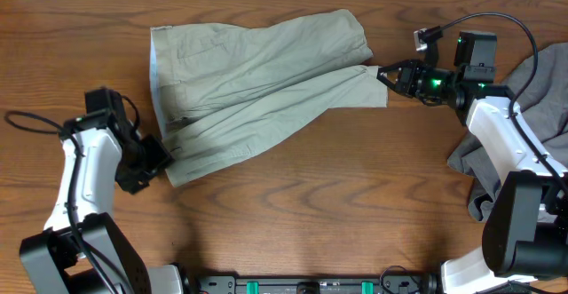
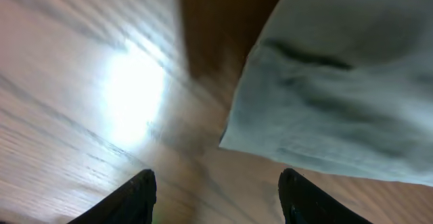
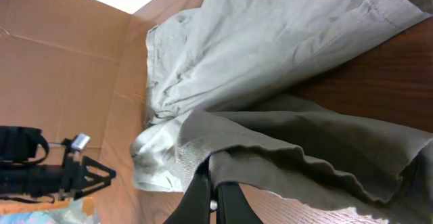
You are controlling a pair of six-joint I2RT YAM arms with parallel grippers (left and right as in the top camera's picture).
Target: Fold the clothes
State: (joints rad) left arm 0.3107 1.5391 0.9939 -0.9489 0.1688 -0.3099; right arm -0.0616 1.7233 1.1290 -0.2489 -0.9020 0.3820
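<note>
We record: shorts (image 1: 257, 81), plain pale sage green, unpatterned. Table (image 1: 311, 205), warm brown with darker wood grain. Second cloth (image 1: 550, 90), plain dark grey. Arms (image 1: 84, 174), white shells, black joints; we note green lights on the right one.

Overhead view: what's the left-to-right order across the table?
left gripper → green shorts → right gripper → grey garment

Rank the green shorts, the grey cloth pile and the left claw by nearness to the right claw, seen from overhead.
1. green shorts, pinched in the right claw.
2. grey cloth pile, at the right edge.
3. left claw, far left side.
</note>
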